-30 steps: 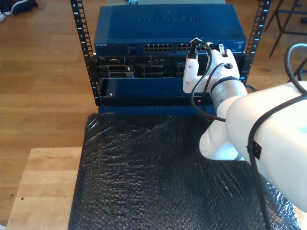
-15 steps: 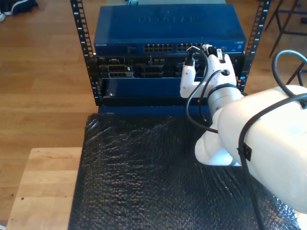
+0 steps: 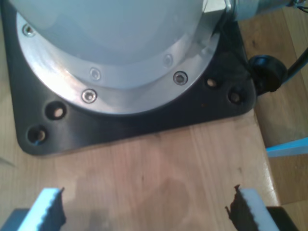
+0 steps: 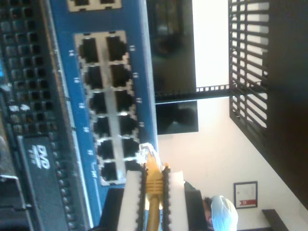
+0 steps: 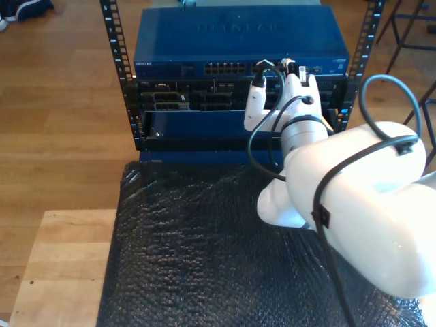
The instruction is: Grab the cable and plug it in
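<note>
holding the cable clenched in my second hand, clear plug forward, long axis aimed at the blue switch; tip just beside a port in the end rows. my first hand gapes above a wooden counter, well apart.

Cable in tool, plug at switch

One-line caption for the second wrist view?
My second gripper holds the yellow cable, its clear plug right at the blue switch ports.
</note>
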